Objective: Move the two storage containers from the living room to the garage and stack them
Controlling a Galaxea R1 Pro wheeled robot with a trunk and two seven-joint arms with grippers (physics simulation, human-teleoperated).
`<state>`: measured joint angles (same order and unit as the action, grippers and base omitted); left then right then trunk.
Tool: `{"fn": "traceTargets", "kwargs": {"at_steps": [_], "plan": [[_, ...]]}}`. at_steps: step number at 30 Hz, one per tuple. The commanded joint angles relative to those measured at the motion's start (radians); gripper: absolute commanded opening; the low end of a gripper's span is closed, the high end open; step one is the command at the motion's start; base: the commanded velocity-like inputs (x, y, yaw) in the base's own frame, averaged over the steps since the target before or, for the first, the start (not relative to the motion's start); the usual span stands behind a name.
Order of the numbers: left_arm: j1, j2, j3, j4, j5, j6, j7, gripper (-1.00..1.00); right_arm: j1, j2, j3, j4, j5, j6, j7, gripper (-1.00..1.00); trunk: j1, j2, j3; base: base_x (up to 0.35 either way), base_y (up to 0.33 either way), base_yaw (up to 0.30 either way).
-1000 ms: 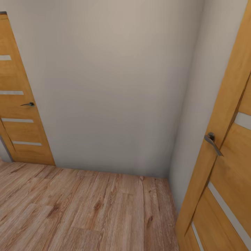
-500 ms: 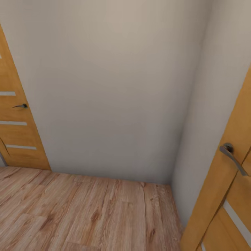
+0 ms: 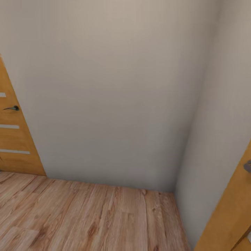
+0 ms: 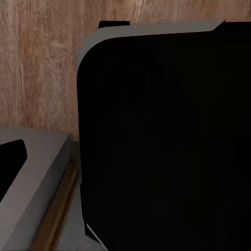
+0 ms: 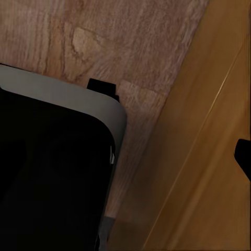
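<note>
A corner of cream wall (image 3: 115, 87) over a light wood plank floor (image 3: 94, 216). A wooden door (image 3: 14, 139) at the left edge, another wooden door (image 3: 230, 216) at the right. No telling whether either hand is spread or pressed together. No telling where the bins are.

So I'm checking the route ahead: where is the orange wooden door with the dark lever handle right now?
In the head view the orange wooden door stands at the far left, against the pale plain wall, its foot on the light wood plank floor.
</note>
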<state>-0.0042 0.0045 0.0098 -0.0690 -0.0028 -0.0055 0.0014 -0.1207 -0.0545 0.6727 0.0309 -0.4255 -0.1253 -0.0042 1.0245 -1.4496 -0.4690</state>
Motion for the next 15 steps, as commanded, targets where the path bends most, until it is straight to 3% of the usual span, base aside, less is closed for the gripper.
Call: {"fn": "traceTargets", "kwargs": {"at_steps": [1,15], "plan": [[0.000,0.000,0.001,0.000,0.000,-0.001,0.000,1.00,-0.001,0.001,0.009,0.003,-0.007,-0.005,0.000,1.00,0.001,0.000,-0.001,0.319,0.000,0.025],[0.000,0.000,0.001,0.000,0.001,-0.001,0.000,1.00,-0.001,0.001,0.009,0.003,-0.007,-0.005,0.000,1.00,0.001,0.000,-0.001,0.235,0.000,0.067]]}}
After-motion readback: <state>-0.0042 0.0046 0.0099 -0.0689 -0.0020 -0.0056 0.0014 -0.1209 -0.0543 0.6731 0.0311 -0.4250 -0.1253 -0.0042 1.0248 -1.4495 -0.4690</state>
